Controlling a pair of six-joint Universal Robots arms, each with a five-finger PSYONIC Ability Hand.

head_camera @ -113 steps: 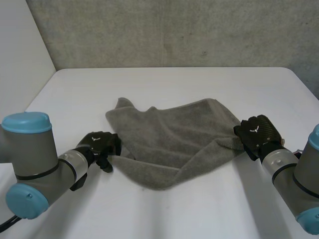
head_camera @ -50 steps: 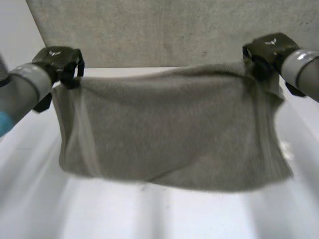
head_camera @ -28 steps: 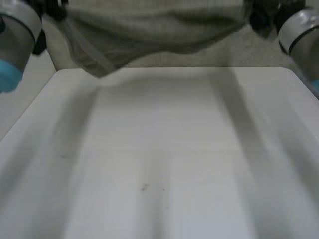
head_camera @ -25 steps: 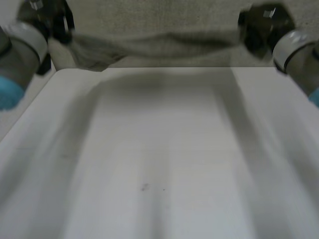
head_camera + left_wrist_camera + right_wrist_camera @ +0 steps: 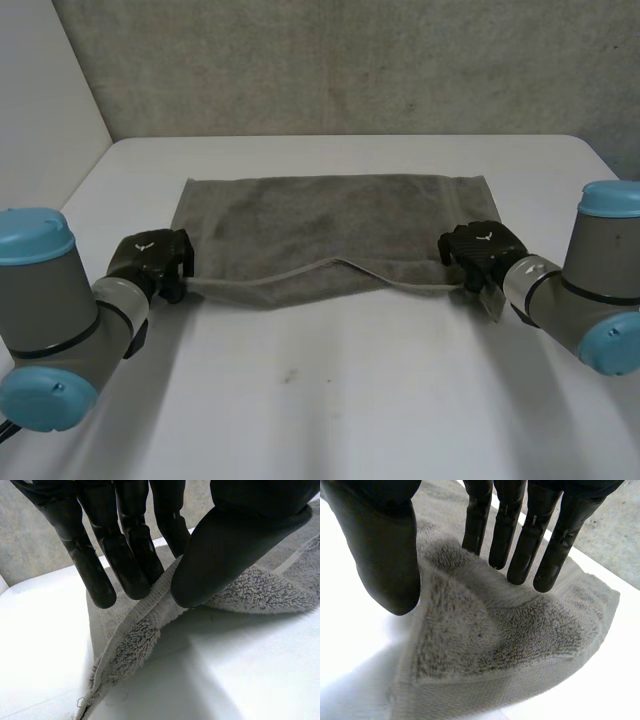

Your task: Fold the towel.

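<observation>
While left hand (image 5: 235,545) pinches towel (image 5: 132,647), right hand (image 5: 387,545) splays.

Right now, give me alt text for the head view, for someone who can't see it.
A grey towel lies spread flat on a white table, its near edge slightly rumpled. The robot's left hand is at the towel's near left corner and its right hand at the near right corner.

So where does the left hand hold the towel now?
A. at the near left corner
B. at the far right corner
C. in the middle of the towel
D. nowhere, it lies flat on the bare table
A: the left hand sits at the towel's near left corner, and its wrist view shows that corner pinched between thumb and fingers.
</observation>
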